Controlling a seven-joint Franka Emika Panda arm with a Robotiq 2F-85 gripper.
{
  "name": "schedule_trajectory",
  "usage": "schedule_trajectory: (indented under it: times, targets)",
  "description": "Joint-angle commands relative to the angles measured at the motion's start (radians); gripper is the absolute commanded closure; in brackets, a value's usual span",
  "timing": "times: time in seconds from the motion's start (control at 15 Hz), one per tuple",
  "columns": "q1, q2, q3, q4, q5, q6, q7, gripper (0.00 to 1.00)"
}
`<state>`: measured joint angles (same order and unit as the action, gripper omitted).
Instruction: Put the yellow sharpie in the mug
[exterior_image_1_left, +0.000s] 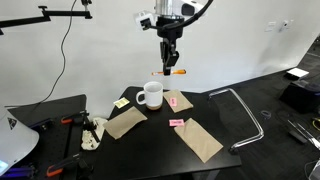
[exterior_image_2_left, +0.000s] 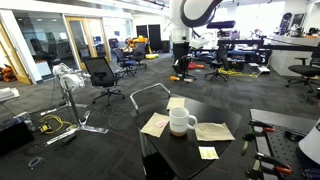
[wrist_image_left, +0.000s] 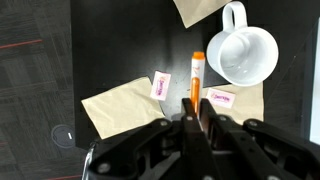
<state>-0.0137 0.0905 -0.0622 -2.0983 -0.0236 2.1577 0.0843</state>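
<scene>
White mug (wrist_image_left: 245, 55) upright; yellow sharpie (wrist_image_left: 196, 78) clamped in end effector (wrist_image_left: 196, 118).

The yellow sharpie (wrist_image_left: 196, 75) was seen as orange-yellow along its barrel. The mug (wrist_image_left: 245, 55) was shown in plain white, inside and out. The table (wrist_image_left: 120, 40) was rendered in matte black. Tan-brown paper sheets (wrist_image_left: 120, 108) were noted on it, along with pink notes (wrist_image_left: 161, 86) bearing darker marks and a small pale-yellow note (exterior_image_1_left: 120, 103). The fingers (wrist_image_left: 187, 130) were seen as black
</scene>
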Motion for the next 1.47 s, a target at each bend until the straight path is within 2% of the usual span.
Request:
schedule_trajectory:
  times: [0.0, 0.33, 0.87, 1.4]
  targets:
    - [-0.023, 0.012, 0.006, 0.011, 0.055, -0.007, -0.093, 0.97]
    - [-0.067, 0.026, 0.004, 0.010, 0.201, 0.002, -0.367, 0.97]
    - [-0.144, 0.041, 0.010, 0.001, 0.508, -0.005, -0.926, 0.97]
    - [-0.181, 0.073, 0.003, 0.003, 0.801, -0.087, -1.403, 0.97]
